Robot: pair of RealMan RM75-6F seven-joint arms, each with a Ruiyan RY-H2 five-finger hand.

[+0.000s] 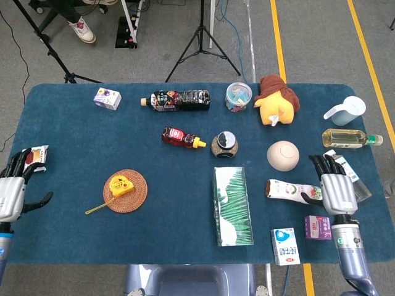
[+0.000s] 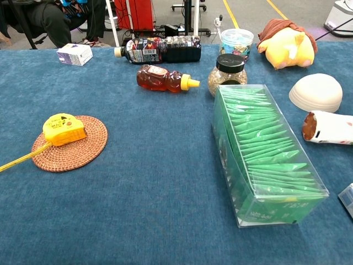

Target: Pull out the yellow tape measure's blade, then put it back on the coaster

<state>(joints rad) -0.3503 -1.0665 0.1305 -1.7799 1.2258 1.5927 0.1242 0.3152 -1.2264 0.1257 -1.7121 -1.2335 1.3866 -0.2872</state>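
Note:
The yellow tape measure point(image 1: 119, 185) point(image 2: 64, 128) lies on the round woven coaster point(image 1: 133, 196) point(image 2: 77, 152). Its yellow blade point(image 1: 95, 208) point(image 2: 21, 158) sticks out to the left, over the coaster's rim onto the blue cloth. My left hand point(image 1: 12, 191) is at the table's left edge, well away from the coaster, fingers spread and holding nothing. Over at the right edge, my right hand point(image 1: 336, 190) is also open, beside a lying white tube point(image 1: 290, 190). Neither hand shows in the chest view.
A clear box of green tea sachets point(image 1: 232, 205) lies mid-table. Honey bottle point(image 1: 182, 137), jar point(image 1: 224, 144), dark bottle point(image 1: 176, 100), plush toy point(image 1: 276, 102) and upturned bowl point(image 1: 282, 155) sit behind. Small cartons point(image 1: 285, 245) and bottles point(image 1: 347, 137) crowd the right edge; a snack packet point(image 1: 34, 158) lies far left.

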